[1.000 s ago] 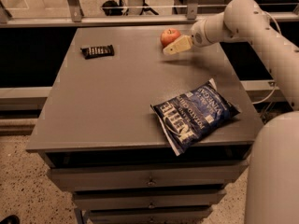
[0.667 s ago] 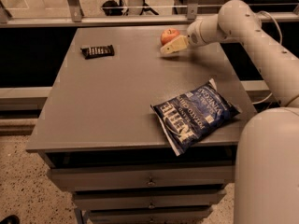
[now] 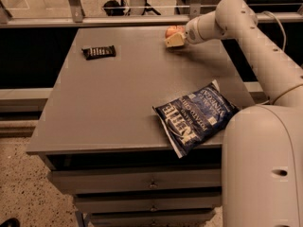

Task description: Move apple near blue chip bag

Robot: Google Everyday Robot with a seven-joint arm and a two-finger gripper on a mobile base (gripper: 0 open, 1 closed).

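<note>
While the apple [image 3: 170, 30] stays put, the tool [image 3: 173, 40] has edged closer.

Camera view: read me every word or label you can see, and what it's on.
"POTATO CHIPS": on the blue chip bag, upside down from here.
Its large white brand lettering: unreadable.
Black candy bar wrapper: lettering too small to read.
End effector, by the apple at the table far edge: no text.

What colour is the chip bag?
Dark blue bag with white lettering, in the camera view; gripper at the apple.
</note>
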